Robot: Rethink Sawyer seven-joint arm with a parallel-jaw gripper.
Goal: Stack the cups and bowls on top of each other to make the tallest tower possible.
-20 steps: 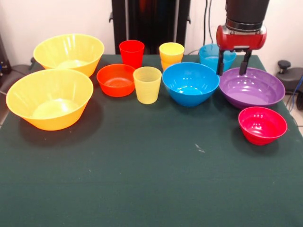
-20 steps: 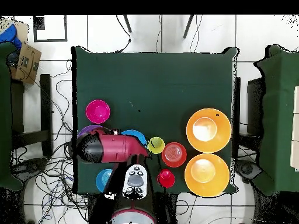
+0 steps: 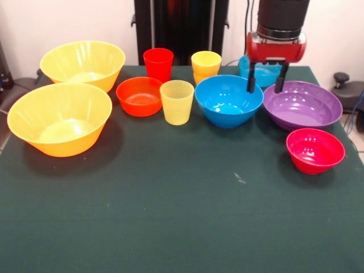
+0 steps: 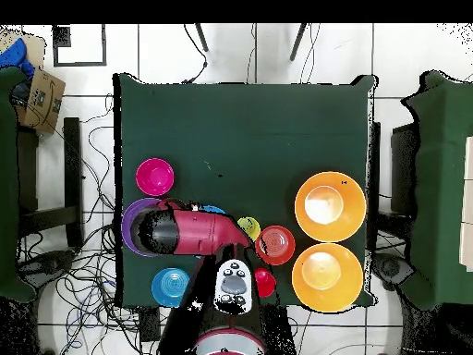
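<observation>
My gripper (image 3: 265, 85) hangs open and empty between the medium blue bowl (image 3: 228, 100) and the wide purple bowl (image 3: 302, 104), in front of the small light blue bowl (image 3: 259, 73). All bowls and cups stand apart on the green table (image 3: 170, 216), except a yellow cup stacked in an orange one. Two large yellow bowls (image 3: 60, 119) (image 3: 83, 63) are at the left. The orange-red bowl (image 3: 139, 96), the red cup (image 3: 158, 63), the pale yellow cup (image 3: 177, 102) and the two stacked cups are in the middle. The pink-red bowl (image 3: 315, 150) is at the right front. In the overhead view my arm (image 4: 189, 231) covers the gripper and most of the blue bowl.
In the overhead view the purple bowl (image 4: 134, 226), pink-red bowl (image 4: 154, 177), light blue bowl (image 4: 170, 287) and yellow bowls (image 4: 330, 206) (image 4: 327, 276) lie along the robot's half of the table. Cables and furniture surround the table.
</observation>
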